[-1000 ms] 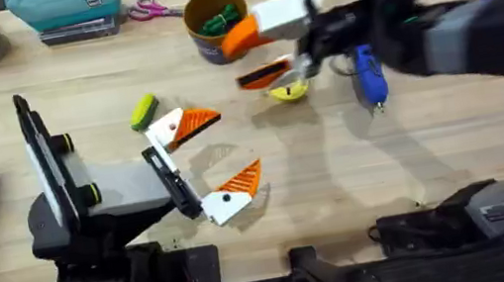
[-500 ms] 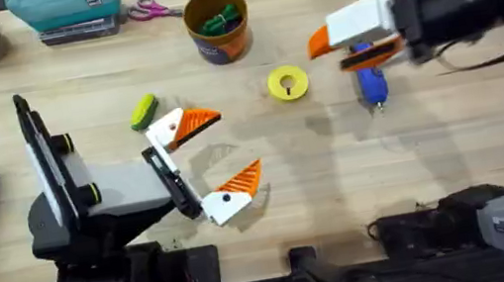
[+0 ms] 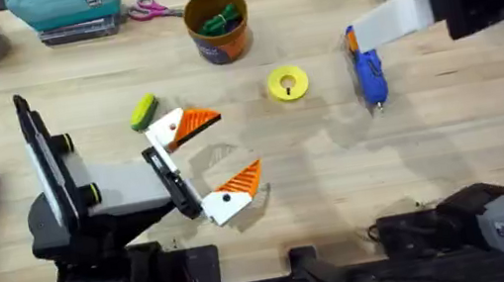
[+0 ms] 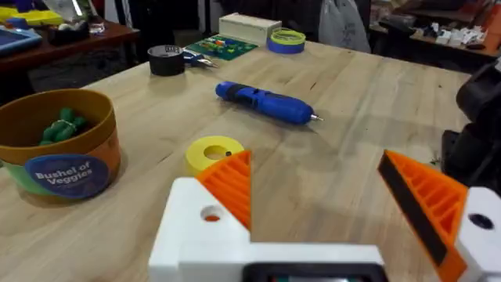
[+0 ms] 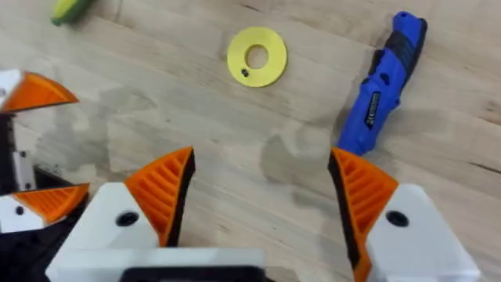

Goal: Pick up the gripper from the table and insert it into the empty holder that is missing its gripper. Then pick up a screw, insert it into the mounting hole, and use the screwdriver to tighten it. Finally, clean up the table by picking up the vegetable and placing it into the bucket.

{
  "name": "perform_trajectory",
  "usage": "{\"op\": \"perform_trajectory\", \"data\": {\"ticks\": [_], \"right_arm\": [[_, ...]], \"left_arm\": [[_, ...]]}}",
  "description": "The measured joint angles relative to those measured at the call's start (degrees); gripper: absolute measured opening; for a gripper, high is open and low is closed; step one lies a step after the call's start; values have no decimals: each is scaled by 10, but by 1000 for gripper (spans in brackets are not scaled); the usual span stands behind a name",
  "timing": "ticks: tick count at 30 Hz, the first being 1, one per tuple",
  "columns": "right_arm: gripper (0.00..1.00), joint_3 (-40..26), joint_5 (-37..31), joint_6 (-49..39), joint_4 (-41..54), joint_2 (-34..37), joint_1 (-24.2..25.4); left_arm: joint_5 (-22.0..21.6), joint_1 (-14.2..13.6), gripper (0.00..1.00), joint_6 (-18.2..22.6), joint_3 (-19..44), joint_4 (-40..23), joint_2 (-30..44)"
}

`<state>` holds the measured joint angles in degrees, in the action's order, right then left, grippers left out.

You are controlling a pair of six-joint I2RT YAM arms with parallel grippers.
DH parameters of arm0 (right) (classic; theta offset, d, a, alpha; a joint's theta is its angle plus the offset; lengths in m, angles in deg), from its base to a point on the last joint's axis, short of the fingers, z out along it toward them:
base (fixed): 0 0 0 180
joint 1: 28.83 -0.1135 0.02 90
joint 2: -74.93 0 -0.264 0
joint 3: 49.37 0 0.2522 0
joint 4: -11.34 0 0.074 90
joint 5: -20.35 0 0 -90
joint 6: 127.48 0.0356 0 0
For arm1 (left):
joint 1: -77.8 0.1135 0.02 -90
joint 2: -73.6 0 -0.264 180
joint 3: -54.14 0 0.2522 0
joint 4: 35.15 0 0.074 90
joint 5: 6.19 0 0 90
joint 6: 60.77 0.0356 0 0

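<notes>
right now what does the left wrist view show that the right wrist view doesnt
Only the left wrist view shows the bucket with dark green pieces inside, plus the black tape roll at the far table edge. Only the right wrist view shows the vegetable and the left gripper, seen from across the table. Both views share the screwdriver lying flat on the wood and the yellow disc beside it, apart from each other. Each view also has its own open orange fingers at the bottom.
</notes>
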<state>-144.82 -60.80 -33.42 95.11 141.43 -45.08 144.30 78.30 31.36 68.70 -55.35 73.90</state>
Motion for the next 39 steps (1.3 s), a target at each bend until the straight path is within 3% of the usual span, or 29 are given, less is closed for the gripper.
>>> {"op": "perform_trajectory", "data": {"ticks": [12,27,39], "right_arm": [[996,13,-74,3,-12,0,-92],[996,184,-80,54,-184,3,-152],[996,193,-80,82,-210,130,-156]], "left_arm": [[0,0,985,0,0,0,0],[0,0,986,0,0,0,0],[0,0,986,0,0,0,0]]}}
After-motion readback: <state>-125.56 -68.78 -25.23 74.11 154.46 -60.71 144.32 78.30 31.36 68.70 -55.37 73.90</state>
